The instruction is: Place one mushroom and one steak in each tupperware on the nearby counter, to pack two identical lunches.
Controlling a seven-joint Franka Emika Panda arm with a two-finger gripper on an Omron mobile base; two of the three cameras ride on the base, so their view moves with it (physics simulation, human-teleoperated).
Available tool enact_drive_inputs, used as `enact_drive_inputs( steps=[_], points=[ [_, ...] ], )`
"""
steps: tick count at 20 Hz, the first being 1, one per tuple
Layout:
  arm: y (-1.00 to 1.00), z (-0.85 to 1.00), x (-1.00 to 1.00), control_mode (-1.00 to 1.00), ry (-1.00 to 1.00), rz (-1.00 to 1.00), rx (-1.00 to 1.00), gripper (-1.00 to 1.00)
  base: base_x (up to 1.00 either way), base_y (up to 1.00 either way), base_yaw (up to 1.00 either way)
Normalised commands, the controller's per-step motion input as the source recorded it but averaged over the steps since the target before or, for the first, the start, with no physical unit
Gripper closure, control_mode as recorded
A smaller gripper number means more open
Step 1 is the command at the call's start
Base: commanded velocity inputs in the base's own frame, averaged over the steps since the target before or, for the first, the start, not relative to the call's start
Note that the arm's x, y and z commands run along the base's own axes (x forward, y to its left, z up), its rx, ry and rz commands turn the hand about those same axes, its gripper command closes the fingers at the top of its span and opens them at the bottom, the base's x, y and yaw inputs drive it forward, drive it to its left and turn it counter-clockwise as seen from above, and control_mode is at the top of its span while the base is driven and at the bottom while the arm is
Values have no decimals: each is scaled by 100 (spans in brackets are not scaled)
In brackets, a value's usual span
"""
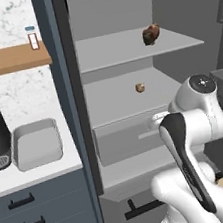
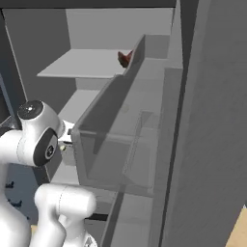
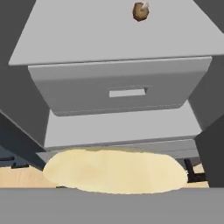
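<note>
The one tupperware (image 1: 36, 144) in sight sits empty on the counter (image 1: 37, 175), a mushroom (image 1: 140, 87) and a steak (image 1: 151, 34) wait on the fridge shelves (image 1: 127, 98), and the robot's claw is squeezed shut around a pale, soft-looking lump (image 3: 114, 169).

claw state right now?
Claw: shut on a pale yellowish thing that lies across the bottom of the hand view, probably a mushroom; what it is cannot be told for sure.

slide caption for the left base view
Open fridge with steak and mushroom on shelves; empty tupperware waits on the counter.
</note>
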Motion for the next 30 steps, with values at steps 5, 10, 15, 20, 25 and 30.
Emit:
enact_drive_inputs(
  steps=[5,10,15,20,25,30],
  points=[
    [0,0,0,100,0,0,0,100,-90,20,0],
    [0,0,0,100,0,0,0,100,-61,91,1],
    [0,0,0,100,0,0,0,100,-33,100,5],
    [0,0,0,100,0,0,0,100,-23,100,1],
    [0,0,0,100,0,0,0,100,-2,100,0],
    [0,0,0,100,0,0,0,100,2,100,0]
  ],
)
